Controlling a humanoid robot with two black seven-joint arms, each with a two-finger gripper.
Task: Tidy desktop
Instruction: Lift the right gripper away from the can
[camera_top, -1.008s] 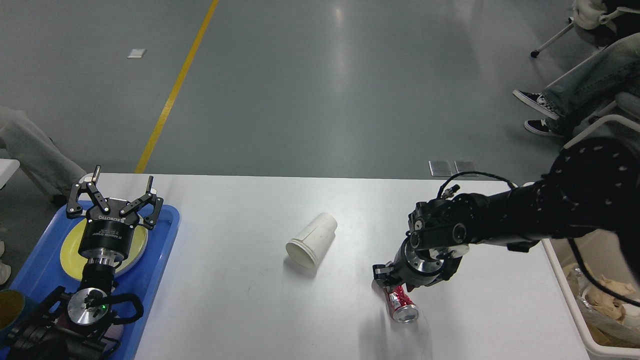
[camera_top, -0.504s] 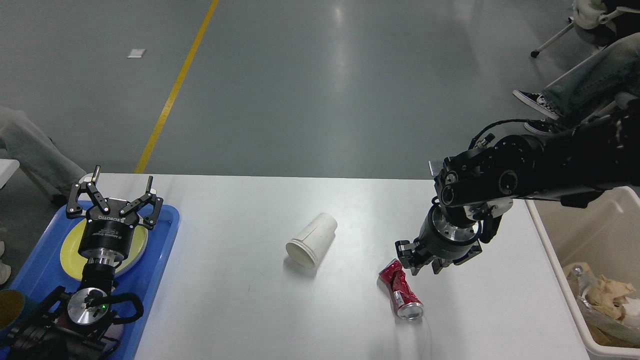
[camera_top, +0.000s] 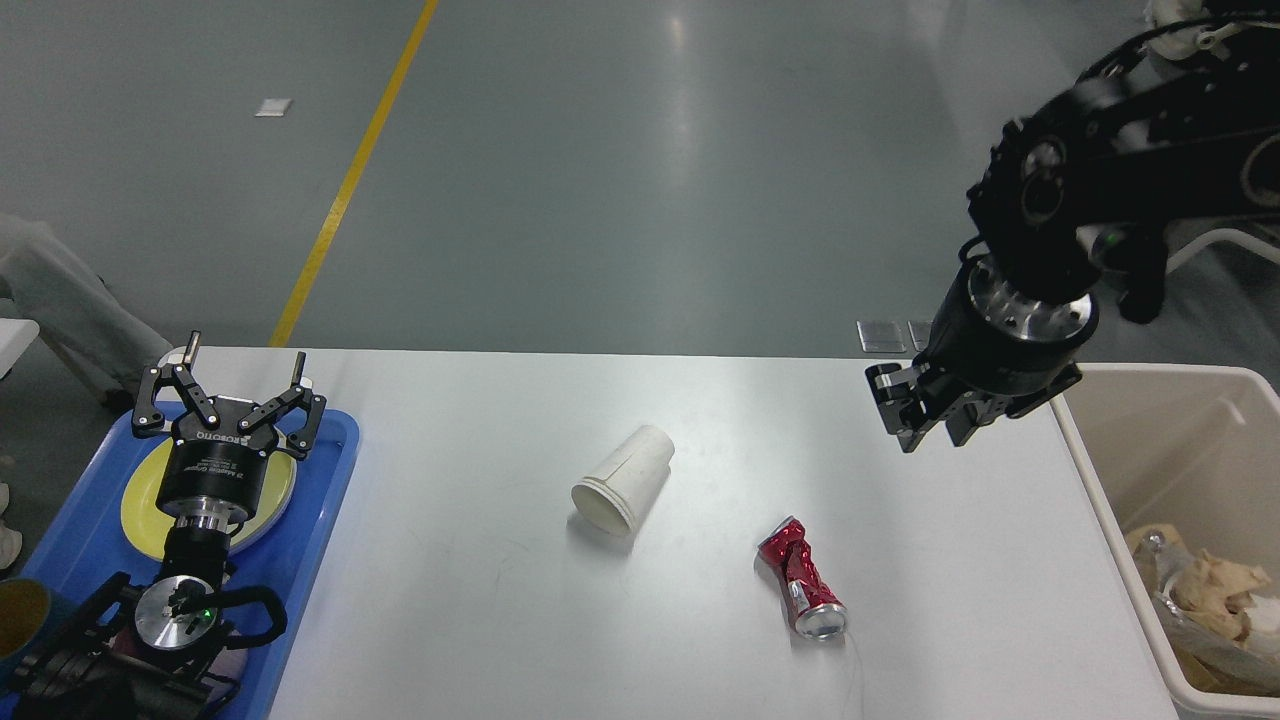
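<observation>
Desktop (camera_top: 480, 620); left hand (camera_top: 232, 385) marked "ROBOTIQ".

"ROBOTIQ" printed on left tool (camera_top: 228, 398) body.

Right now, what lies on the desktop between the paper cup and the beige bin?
Only the crushed red can lies there on the desktop, seen in the head view.

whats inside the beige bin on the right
The beige plastic bin holds crumpled tan paper and some clear plastic wrap near its lower end. Anything beneath that pile, and the part past the picture's edge, cannot be seen.
</observation>
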